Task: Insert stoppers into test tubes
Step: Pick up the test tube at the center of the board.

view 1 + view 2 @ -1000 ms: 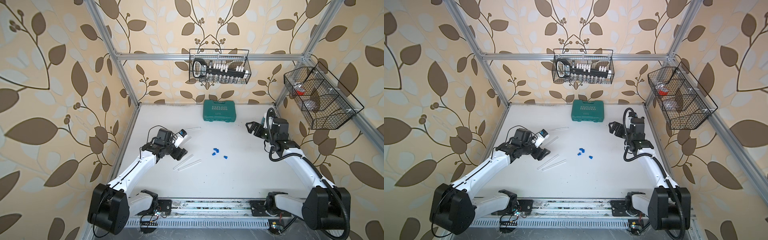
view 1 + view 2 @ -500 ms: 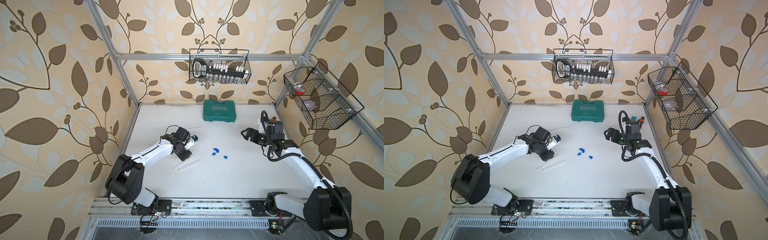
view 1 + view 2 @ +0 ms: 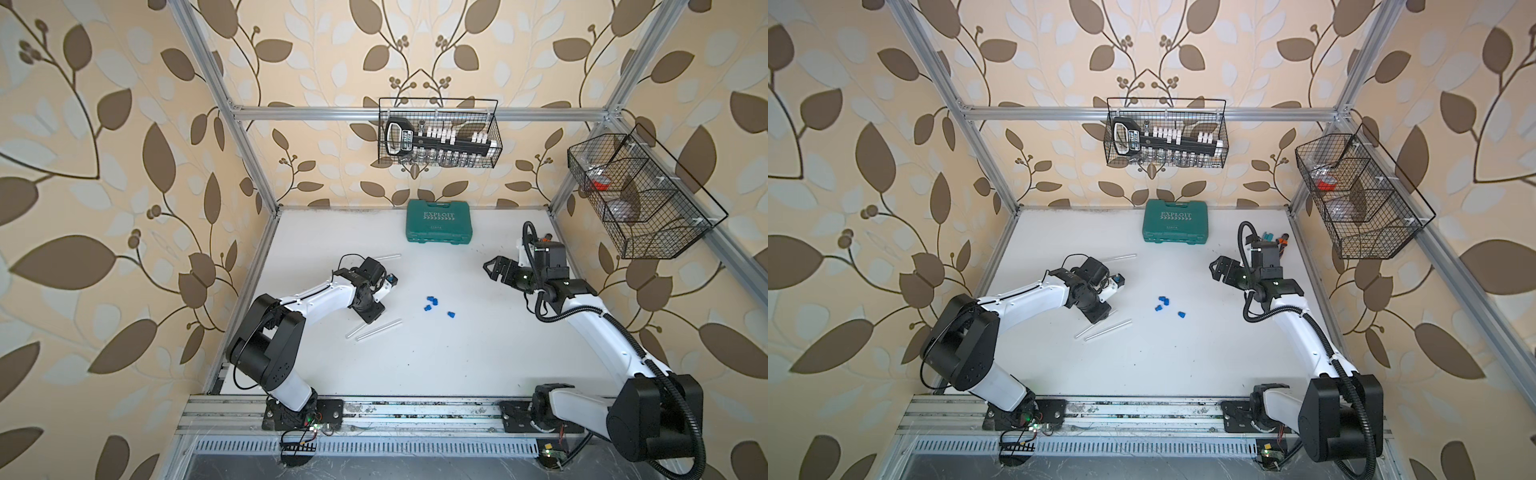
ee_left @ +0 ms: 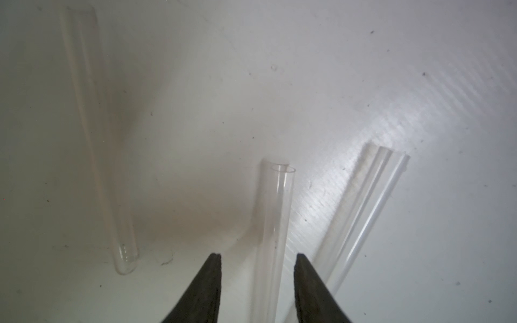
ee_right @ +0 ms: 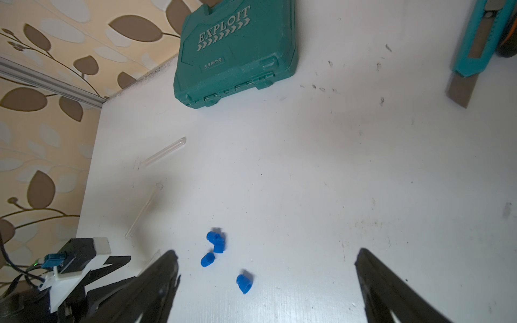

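The left gripper [image 4: 258,256] is pointing down at the white table [image 3: 478,365]. Its jaws are standing apart on either side of one test tube [image 4: 275,221]. A narrow gap is showing between each jaw and this tube, so the jaws are not clamping it. The tube is lying flat with its open end facing away from the gripper. One more tube is lying just beside it. A third tube [image 4: 92,134] is lying well apart on its other side.

The right gripper [image 5: 265,251] is hanging above the table with its jaws wide apart, gripping nothing. The four blue stoppers [image 5: 216,237] are lying loose on the table between the two arms. Three are sitting close together and one [image 5: 244,283] is lying slightly apart. A green case [image 3: 439,221] is sitting near the back wall.
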`<state>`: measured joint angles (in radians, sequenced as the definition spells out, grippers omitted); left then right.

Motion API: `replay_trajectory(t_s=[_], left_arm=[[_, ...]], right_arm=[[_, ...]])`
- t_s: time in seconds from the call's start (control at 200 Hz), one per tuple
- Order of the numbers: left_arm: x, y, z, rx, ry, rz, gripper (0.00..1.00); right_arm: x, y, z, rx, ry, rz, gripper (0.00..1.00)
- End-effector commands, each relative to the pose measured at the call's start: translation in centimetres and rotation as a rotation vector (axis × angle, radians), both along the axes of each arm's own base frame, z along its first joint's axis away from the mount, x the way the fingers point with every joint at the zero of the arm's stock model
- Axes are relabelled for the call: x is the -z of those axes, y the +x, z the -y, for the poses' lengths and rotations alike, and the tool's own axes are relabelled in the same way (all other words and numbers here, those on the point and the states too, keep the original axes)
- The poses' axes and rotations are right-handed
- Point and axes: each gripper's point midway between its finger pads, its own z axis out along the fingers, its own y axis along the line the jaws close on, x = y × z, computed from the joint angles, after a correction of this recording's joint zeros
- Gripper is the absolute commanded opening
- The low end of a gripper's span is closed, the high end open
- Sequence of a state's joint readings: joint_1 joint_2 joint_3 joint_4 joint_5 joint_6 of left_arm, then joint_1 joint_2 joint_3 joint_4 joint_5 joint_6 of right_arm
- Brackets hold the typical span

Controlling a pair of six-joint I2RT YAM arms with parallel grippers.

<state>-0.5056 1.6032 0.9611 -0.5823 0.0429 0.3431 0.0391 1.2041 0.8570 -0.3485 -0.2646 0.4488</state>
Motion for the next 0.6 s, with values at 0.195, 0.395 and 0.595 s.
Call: replay_trajectory(t_s=[0.195,0.395,0.595], left_arm=[[0.7,-0.1,0.9,0.03,-0.003,-0.034,0.4],[1.8,-1.0,0.3,0.083,0.047,-0.061,0.36],[1.8,-1.3,-0.1,0.088,0.061,-0.065,0.33]], right_arm=[[-0.7,0.2,0.3,0.015,-0.018,0.012,0.97],[-0.4,0.2,0.1,0.007,-0.009,0.0,0.97],[-0.1,0.1,0.2,0.01,-0.012,-0.006,0.97]])
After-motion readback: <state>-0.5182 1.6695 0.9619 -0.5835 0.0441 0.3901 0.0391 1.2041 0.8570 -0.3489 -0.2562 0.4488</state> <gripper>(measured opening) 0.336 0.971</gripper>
